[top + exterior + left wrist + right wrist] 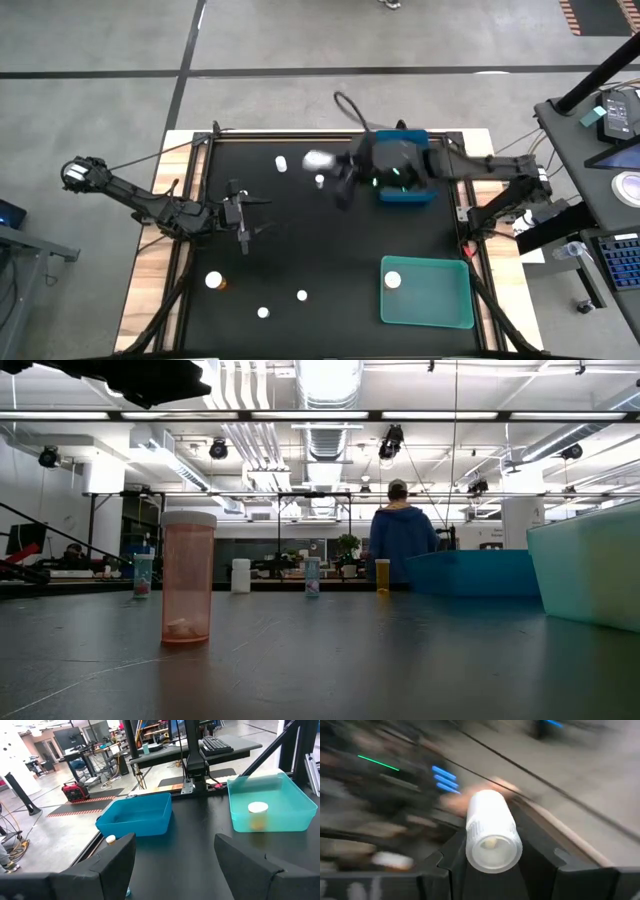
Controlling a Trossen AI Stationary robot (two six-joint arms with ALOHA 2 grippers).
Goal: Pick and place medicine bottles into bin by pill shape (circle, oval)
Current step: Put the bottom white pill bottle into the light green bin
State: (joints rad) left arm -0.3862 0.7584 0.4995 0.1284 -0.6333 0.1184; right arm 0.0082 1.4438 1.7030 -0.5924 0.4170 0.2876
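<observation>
My right gripper [328,165] hangs above the table's far middle, just left of the blue bin [405,190], shut on a white medicine bottle [492,832]. My left gripper [243,218] waits open over the table's left half, with nothing between its fingers [115,862]. Other bottles stand on their bases on the black table: three [281,163] [320,180] near the held one, three [214,281] [263,313] [301,295] near the front. One bottle [392,280] stands in the teal bin [440,310]. An amber bottle [187,577] shows close in the low view. My right gripper pinches the white bottle by its round side wall [470,840] between the two fingers [540,851]. The fingers reach out toward the table's left, and the bottle lies along them with one flat end [494,851] facing the wrist camera. The bottle [318,160] is lifted clear of the table.
The blue bin [135,815] stands at the far right, the teal bin [265,807] at the near right. A person [400,540] stands in the room behind the table. Bare black tabletop lies in the middle between both arms.
</observation>
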